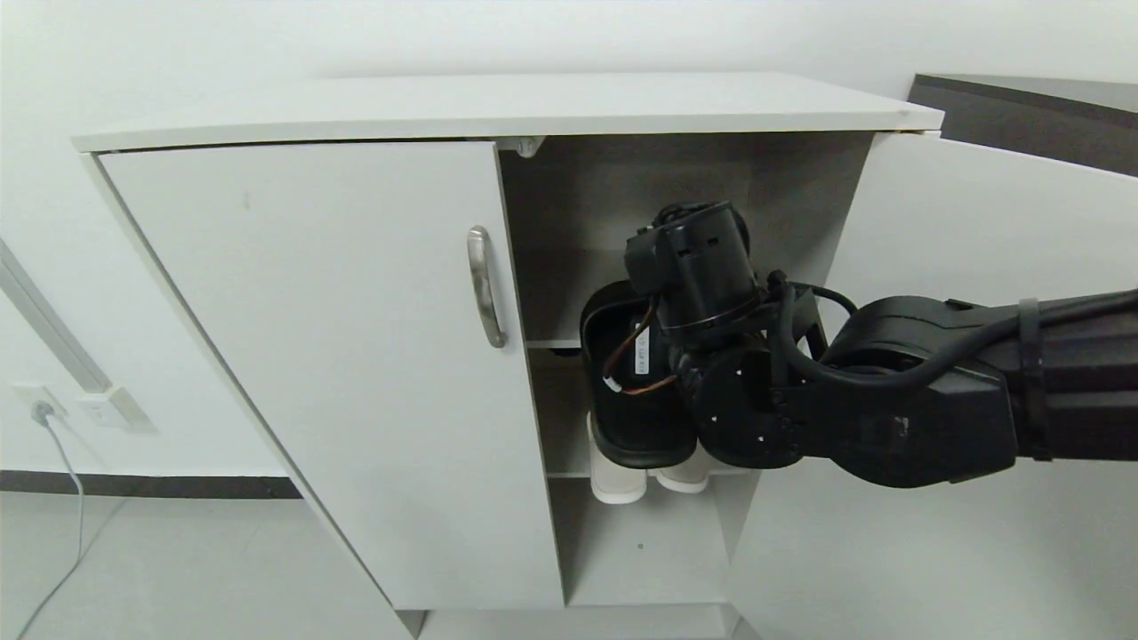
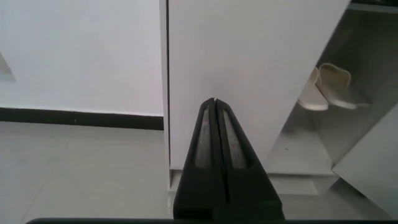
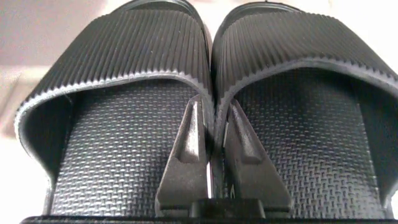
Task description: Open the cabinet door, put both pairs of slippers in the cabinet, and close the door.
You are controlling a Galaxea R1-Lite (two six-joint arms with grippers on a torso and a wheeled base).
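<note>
Black ribbed rubber sits closest to the right wrist camera: the pair of black slippers (image 3: 112, 155) lies side by side, and the right gripper (image 3: 214, 155) has one finger inside each slipper, with the fingers (image 3: 189, 149) clamped on the two inner side walls pressed together between them; from the head camera the right arm (image 1: 933, 400) comes in from the robot's right and holds the black slippers (image 1: 636, 427) at the mouth of the open half of the cabinet (image 1: 498, 102), level with the middle shelf (image 1: 551, 343), though whether they rest on it cannot be told; the left gripper (image 2: 215, 143) hangs low in front of the left door (image 2: 249, 56), its fingers pressed together with nothing between them; just below the black pair, the white slippers (image 1: 618, 484) lie on the lower shelf, their ends poking out over its front edge; the left door (image 1: 311, 356) is closed, its metal handle (image 1: 484, 286) upright near the inner edge, while the right door (image 1: 978, 222) stands swung wide open; beyond, a cable runs down from a socket (image 1: 40, 411) on the white wall (image 1: 53, 222).
</note>
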